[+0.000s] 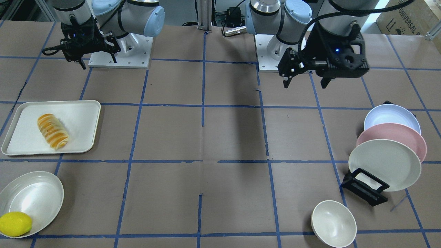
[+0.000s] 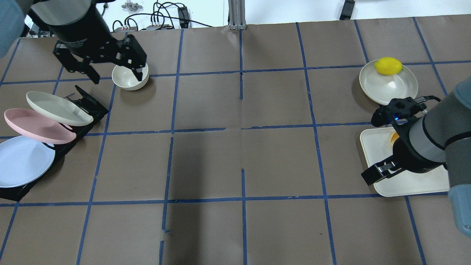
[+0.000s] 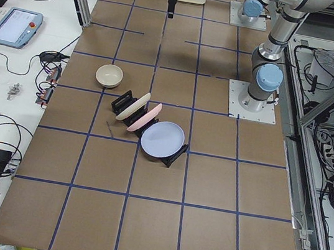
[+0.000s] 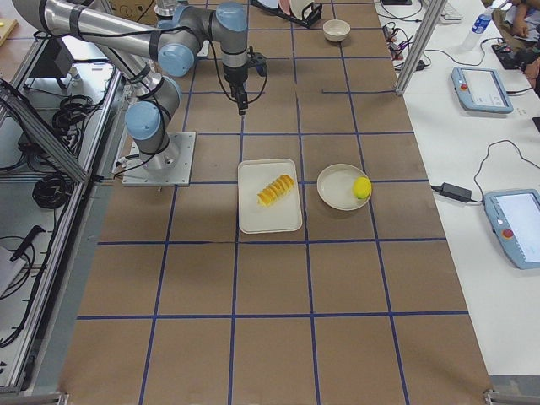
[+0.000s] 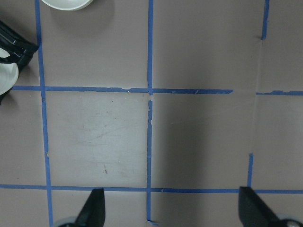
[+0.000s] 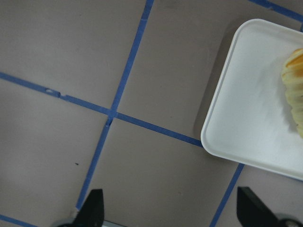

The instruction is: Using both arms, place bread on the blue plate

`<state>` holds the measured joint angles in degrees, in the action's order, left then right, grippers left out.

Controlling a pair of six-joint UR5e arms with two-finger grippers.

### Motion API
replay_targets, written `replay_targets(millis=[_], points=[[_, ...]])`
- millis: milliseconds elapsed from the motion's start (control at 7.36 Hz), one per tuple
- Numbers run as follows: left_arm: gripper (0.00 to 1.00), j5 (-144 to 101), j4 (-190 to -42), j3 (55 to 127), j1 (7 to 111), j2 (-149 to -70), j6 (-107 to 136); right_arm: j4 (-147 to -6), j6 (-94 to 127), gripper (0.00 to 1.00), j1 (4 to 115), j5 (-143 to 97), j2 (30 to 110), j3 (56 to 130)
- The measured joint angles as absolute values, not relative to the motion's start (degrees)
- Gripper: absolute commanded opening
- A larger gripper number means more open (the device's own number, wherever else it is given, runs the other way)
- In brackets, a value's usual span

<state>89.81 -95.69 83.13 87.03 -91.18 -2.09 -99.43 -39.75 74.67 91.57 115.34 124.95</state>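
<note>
The bread (image 1: 52, 131), an orange and cream spiral loaf, lies on a white tray (image 1: 82, 113); its edge shows in the right wrist view (image 6: 294, 90). The pale blue plate (image 1: 391, 117) leans in a black rack, hindmost behind a pink and a cream plate; it also shows in the overhead view (image 2: 22, 160). My right gripper (image 1: 98, 61) hangs open and empty above the table, beside the tray and nearer the robot's base; its fingertips (image 6: 92, 208) show spread. My left gripper (image 1: 305, 84) is open and empty, high above the table, away from the rack.
A pink plate (image 1: 392, 137) and a cream plate (image 1: 384, 164) lean in the same rack (image 1: 365, 187). A cream bowl (image 1: 333, 224) stands near it. A shallow white dish (image 1: 34, 196) holds a yellow lemon (image 1: 15, 224) beyond the tray. Blue tape lines grid the brown table.
</note>
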Motion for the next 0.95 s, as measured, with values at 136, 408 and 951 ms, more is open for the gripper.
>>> replay_targets(millis=[136, 408, 951], points=[[1.0, 89.62, -96.29, 83.22, 82.62, -90.11, -6.62, -101.35, -49.87, 1.0, 70.95, 91.55, 115.31, 125.99], [1.0, 89.51, -98.01, 83.3, 74.44, -88.69, -15.69, -104.08, -65.81, 1.0, 62.76, 91.14, 114.88, 126.74], [1.0, 86.37, -99.51, 87.55, 52.46, -90.74, -40.76, -115.99, -76.71, 1.0, 58.0, 91.05, 104.54, 126.43]])
